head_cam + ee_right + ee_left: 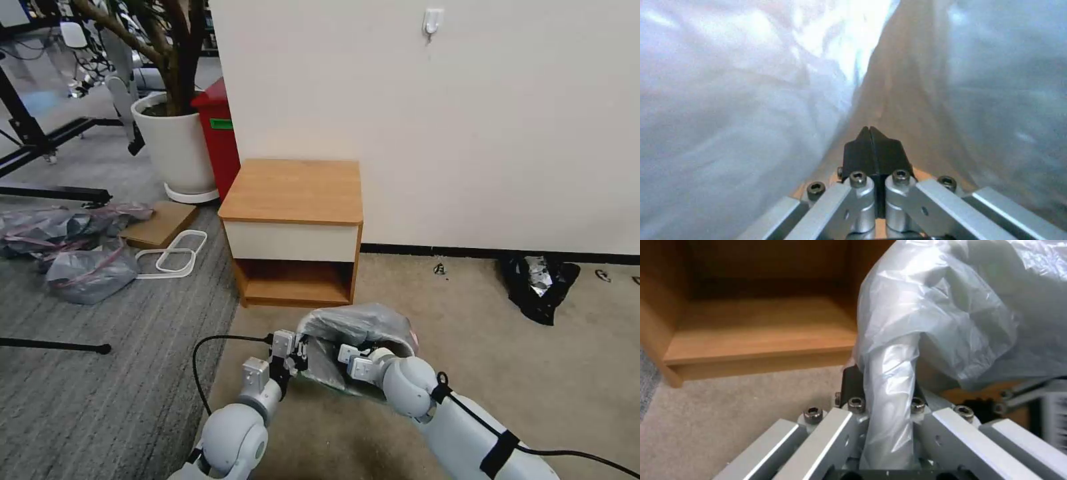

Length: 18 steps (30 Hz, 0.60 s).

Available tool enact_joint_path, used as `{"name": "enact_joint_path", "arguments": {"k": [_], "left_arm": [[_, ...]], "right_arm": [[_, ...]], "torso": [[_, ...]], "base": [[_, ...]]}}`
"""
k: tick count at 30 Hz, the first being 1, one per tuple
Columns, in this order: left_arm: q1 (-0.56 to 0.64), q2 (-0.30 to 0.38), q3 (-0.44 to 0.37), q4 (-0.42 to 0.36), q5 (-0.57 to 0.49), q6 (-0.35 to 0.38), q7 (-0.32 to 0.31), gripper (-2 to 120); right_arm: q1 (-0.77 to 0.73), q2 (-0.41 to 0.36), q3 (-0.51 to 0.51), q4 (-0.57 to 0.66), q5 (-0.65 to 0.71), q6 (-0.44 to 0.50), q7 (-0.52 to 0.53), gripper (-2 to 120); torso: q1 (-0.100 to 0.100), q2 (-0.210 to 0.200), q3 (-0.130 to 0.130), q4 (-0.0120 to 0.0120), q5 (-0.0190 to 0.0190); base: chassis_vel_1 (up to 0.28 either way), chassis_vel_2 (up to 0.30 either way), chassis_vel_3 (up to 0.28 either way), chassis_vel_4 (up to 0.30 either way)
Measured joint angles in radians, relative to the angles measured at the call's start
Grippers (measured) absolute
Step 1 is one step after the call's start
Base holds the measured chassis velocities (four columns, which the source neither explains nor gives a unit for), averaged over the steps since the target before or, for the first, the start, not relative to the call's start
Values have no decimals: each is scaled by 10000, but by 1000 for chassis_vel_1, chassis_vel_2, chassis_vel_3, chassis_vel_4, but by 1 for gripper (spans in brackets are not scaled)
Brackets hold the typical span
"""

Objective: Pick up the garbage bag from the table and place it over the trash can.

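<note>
The garbage bag hangs as a grey puffed dome low over the beige carpet, just in front of the table, whose wooden top is bare. On the left, the left gripper is clamped on the bag's left edge; in the left wrist view a strip of the film runs between its fingers. On the right, the right gripper reaches inside the bag, its black pads pressed together with film on both sides.
</note>
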Motion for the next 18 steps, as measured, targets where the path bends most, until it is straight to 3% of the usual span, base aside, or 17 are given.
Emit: {"name": "enact_joint_path", "arguments": {"k": [10, 14, 18], "left_arm": [[-224, 15, -5, 126, -558, 147, -402, 1], [-356, 100, -26, 167, -1160, 357, -755, 1], [-372, 154, -19, 95, -1669, 564, -1066, 1]], "right_arm": [[-419, -1228, 225, 1754, 1074, 10, 19, 0], [-1134, -2282, 980, 3307, 2185, 115, 202, 0], [-1672, -2848, 1696, 4209, 2896, 198, 454, 0]], "torso": [[0, 2, 0, 0, 0], [0, 1, 0, 0, 3], [0, 1, 0, 0, 1]], "base": [[0, 0, 0, 0], [0, 0, 0, 0], [0, 0, 0, 0]]}}
